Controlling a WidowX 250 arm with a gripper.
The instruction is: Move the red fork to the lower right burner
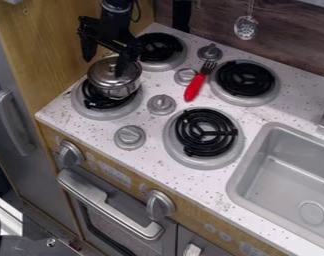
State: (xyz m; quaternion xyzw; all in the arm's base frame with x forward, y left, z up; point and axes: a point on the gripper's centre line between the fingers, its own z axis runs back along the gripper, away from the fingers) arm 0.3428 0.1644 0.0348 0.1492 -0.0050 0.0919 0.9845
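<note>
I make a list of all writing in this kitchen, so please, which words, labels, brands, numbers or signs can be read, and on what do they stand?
No text can be read for certain.
Wooden front panel, between the left front knob and the right front knob: pale print, too small to read.
Same panel, toward the bottom edge of the view: pale marks, also too small.
Red fork: no writing to make out.

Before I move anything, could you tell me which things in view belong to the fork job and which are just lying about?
For the job:
- red fork
- lower right burner, where it should go
- gripper

Just lying about:
- metal pot on the lower left burner
- perforated spoon hanging at the wall
</note>
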